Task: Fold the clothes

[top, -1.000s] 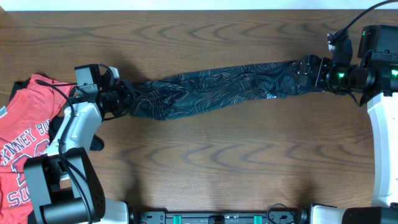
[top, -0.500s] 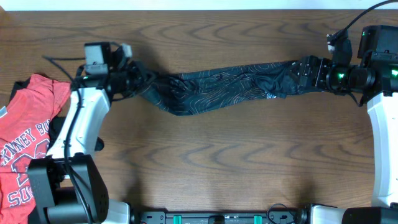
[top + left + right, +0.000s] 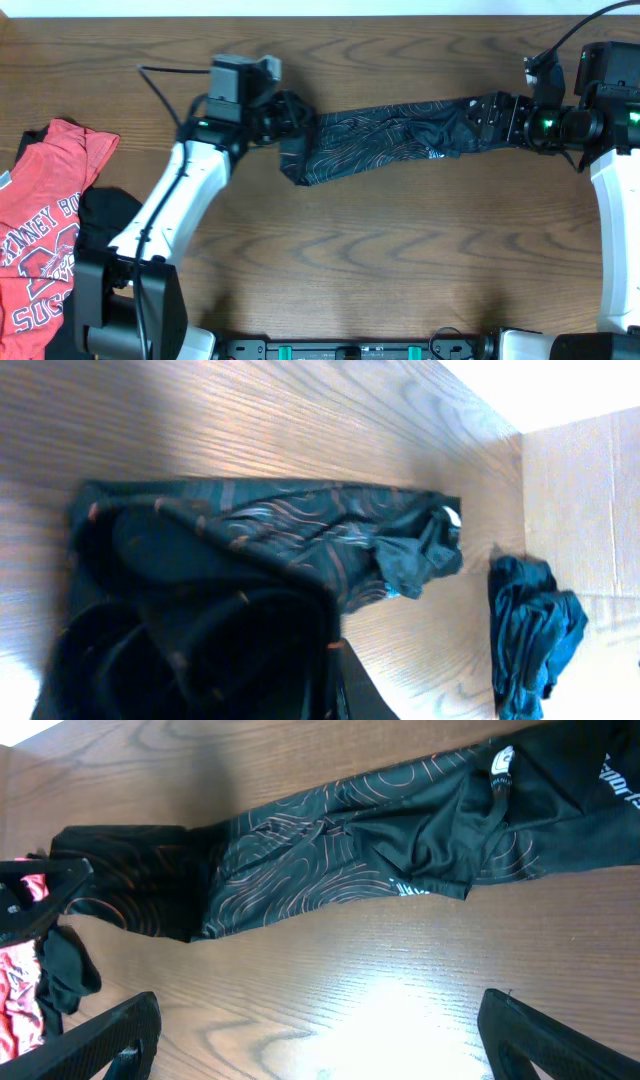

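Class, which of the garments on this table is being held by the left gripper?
The black jersey with orange contour lines, held by the left gripper only; the red tee lies untouched.

The wooden desk carries a black jersey with orange contour lines, stretched in a long band across its far half. At the left edge lies a red tee with white lettering, a dark garment just beside it.
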You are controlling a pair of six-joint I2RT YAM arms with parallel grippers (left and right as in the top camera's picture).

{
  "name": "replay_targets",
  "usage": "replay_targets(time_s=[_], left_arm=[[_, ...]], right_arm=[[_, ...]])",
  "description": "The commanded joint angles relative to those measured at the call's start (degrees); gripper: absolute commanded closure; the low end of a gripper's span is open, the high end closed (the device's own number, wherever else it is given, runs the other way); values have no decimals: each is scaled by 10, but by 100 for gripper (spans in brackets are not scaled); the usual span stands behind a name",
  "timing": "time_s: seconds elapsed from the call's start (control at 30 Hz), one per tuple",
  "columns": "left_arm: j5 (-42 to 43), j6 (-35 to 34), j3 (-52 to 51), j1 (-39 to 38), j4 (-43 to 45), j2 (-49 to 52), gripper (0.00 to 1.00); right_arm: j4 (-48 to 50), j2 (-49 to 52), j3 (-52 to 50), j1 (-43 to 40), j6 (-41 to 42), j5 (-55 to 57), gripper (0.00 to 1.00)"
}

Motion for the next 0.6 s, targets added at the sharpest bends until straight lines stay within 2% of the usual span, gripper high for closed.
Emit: replay_targets(time_s=[0.0,0.23,0.57], left_arm=[[-59,-27,15,-35,21,5,94],[-68,-61,18,-89,94,72,94],[-36,-109,35,-107,199,204,94]], right_arm=[[-4,3,3,7,-10,-7,1],[-8,3,3,7,-10,-7,1],[-22,3,3,7,-16,-7,1]])
